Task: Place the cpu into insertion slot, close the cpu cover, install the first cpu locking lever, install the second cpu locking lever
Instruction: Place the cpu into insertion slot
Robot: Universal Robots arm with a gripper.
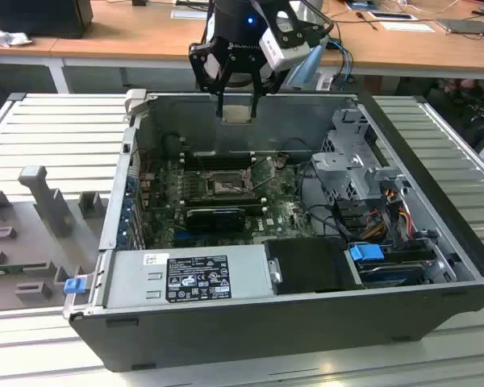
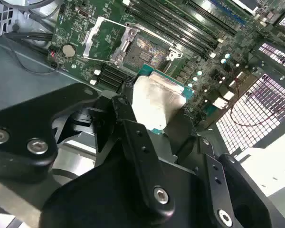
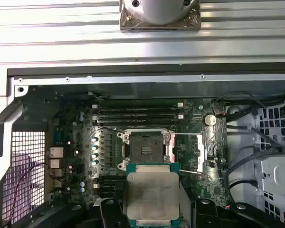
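Chip point(image 3: 153, 197) clamped flat between the tool's point(image 1: 237, 109) fingers, held above the uncovered socket point(image 3: 145, 148), cover point(image 3: 187, 137) lying open beside it.

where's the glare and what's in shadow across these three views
Second wrist view: the cpu face washes out pale, and the side grille glows bright. First wrist view: the cpu is softly lit, the insertion slot dark but sharp. Exterior view: the case interior sits dim.
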